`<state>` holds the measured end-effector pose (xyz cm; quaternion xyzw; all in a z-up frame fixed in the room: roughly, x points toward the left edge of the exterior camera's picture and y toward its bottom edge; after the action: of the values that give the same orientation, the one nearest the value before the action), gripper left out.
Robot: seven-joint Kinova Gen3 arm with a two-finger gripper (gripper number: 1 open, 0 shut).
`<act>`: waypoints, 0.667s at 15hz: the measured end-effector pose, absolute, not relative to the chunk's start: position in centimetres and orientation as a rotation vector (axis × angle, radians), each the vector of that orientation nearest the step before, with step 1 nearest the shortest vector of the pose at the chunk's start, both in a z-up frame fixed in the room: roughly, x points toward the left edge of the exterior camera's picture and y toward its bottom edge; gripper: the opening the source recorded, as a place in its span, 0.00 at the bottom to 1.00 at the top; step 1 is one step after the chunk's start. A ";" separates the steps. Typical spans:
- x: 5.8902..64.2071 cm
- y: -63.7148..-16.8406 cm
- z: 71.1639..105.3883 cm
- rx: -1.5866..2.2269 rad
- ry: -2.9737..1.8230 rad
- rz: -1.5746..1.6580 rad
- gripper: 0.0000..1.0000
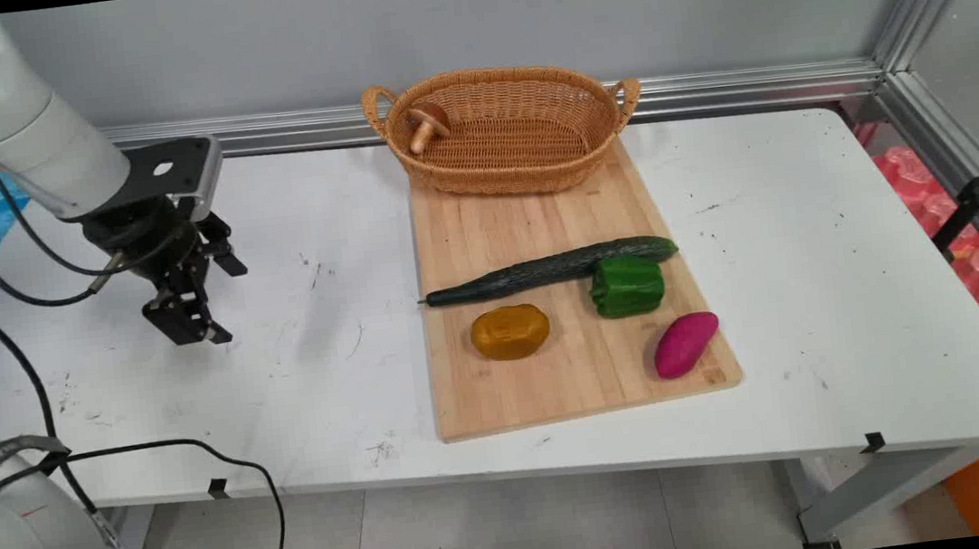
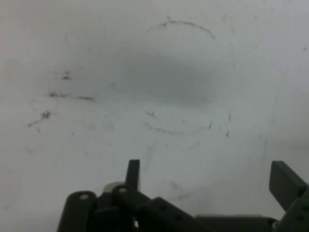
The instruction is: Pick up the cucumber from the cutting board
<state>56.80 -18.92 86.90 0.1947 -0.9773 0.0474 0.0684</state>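
Main view: jaws [image 1: 200, 307] spread, empty, above bare table [image 1: 299, 367] (cutting board [image 1: 555, 377] well right).

The white arm reaches in from the upper left, its black hand [image 1: 200, 307] pointing down, fingers [image 2: 285, 183] spread wide, gripping nothing.

The pincer [image 2: 210, 176], fingers spread, hangs over the scuffed white table [image 2: 159, 77].

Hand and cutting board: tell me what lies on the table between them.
Nothing: in the main view only bare, scuffed white table separates the open hand from the cutting board. The hand view shows only tabletop.
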 end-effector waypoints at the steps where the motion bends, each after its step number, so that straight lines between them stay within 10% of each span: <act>1: 56.6 -19.1 87.0 0.590 -2.935 0.148 1.00; 10: 49.8 -23.8 89.7 0.593 -2.770 0.236 1.00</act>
<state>49.81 -23.78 89.74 0.2064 -0.9636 0.0820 0.1488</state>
